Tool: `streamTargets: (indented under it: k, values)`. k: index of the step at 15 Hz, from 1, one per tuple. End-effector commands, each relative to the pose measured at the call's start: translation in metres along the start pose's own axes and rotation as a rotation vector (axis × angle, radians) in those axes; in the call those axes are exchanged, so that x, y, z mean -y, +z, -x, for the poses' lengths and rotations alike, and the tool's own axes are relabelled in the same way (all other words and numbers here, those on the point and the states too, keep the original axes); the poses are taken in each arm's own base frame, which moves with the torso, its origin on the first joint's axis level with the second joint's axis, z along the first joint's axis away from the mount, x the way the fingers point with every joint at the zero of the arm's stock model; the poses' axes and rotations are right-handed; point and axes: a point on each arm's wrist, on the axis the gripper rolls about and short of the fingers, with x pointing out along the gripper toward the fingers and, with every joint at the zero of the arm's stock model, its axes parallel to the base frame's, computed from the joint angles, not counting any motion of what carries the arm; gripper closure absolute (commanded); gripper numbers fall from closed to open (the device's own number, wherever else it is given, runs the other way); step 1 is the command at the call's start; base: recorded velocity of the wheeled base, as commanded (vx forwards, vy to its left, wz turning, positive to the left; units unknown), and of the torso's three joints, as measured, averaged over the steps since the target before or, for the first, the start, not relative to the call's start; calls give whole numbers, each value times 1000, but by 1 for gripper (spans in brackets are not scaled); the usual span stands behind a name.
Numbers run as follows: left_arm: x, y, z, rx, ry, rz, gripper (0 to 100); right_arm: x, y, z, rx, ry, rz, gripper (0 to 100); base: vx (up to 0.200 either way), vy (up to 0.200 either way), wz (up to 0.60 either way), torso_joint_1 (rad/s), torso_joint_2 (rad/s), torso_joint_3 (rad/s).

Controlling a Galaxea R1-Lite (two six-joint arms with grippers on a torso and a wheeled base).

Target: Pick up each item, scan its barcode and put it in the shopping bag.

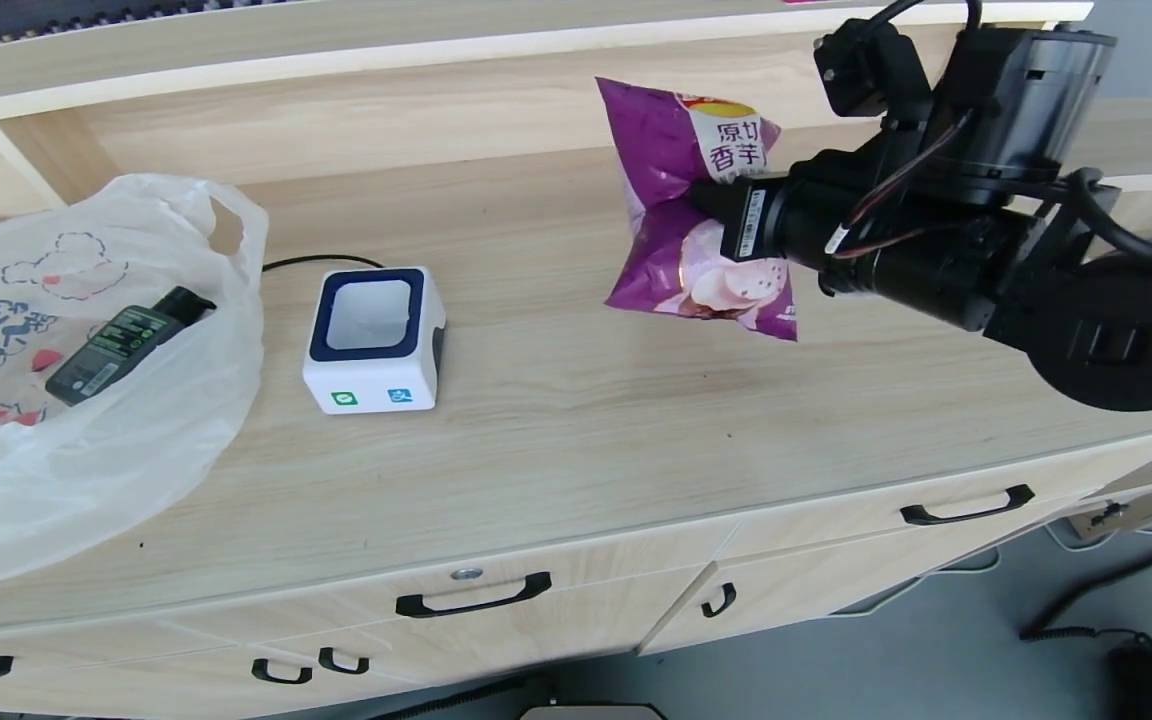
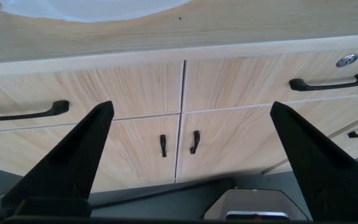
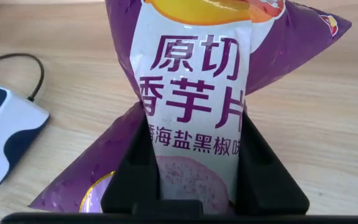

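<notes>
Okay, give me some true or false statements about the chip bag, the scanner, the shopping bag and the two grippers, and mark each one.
1. The right gripper is shut on the chip bag. True.
2. The chip bag lies inside the shopping bag. False: the right gripper holds it to the right of the scanner.
3. A dark item is in the shopping bag. True.
4. The left gripper holds the scanner. False: it is open and empty, facing the cabinet.
5. The scanner stands between the shopping bag and the chip bag. True.
</notes>
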Motion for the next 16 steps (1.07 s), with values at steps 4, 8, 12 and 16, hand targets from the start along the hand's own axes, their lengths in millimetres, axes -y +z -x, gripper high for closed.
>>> streamTargets:
  k: [4, 8, 12, 16]
  values:
    - [0, 0, 0, -2, 0, 0, 0, -15, 13, 53, 97, 132, -197, 100, 0, 0, 0, 0, 0, 0]
    - [0, 0, 0, -2, -1, 0, 0, -36, 3, 88, 264, 232, -374, 100, 0, 0, 0, 0, 0, 0]
    - [0, 0, 0, 0, 1, -1, 0, -48, -36, 119, 250, 318, -493, 100, 0, 0, 0, 0, 0, 0]
    - [0, 0, 0, 3, -1, -4, 0, -53, -37, 137, 221, 372, -636, 100, 0, 0, 0, 0, 0, 0]
